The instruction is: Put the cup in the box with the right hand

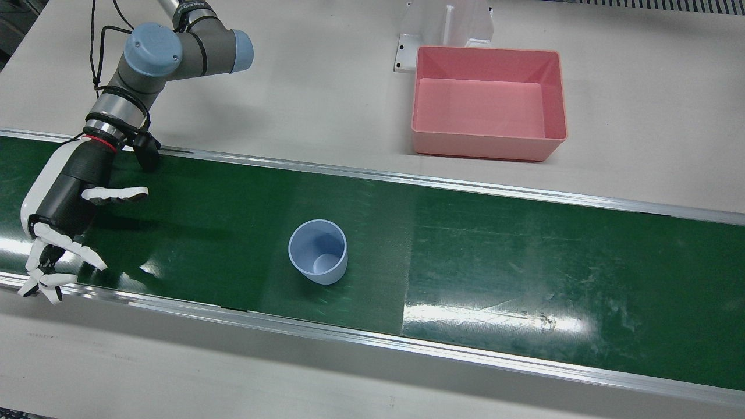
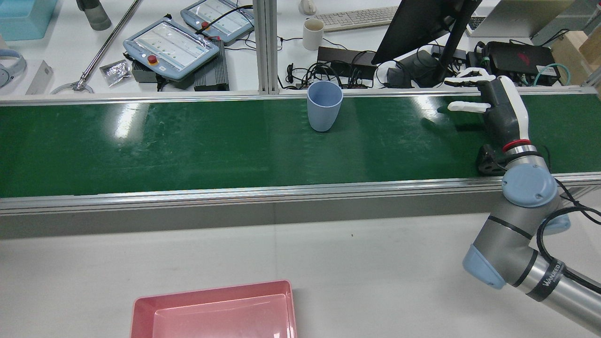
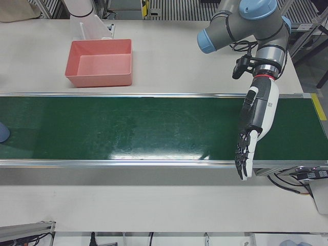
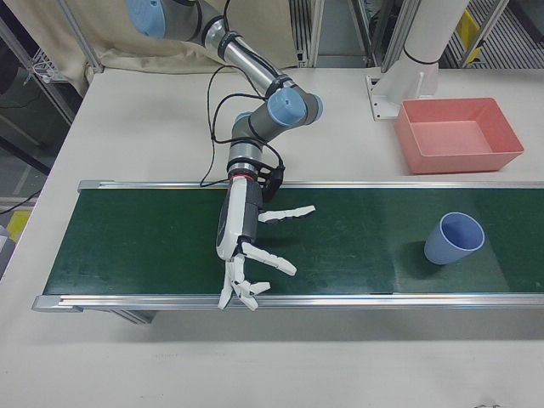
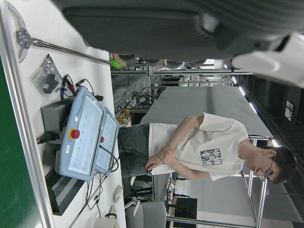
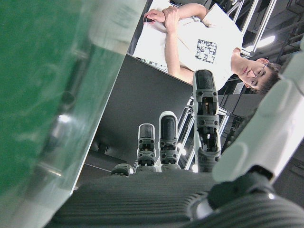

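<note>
Hovering empty over the green belt [image 1: 495,244], right hand [image 1: 64,215] with fingers spread, well apart from the upright blue cup [image 1: 318,251]; pink box [image 1: 488,102] waiting beyond. Needing a level sideways approach, wrapping the wall without tipping.

Bright overhead light, belt [image 1: 495,256] glare, perhaps foreground blur
</note>
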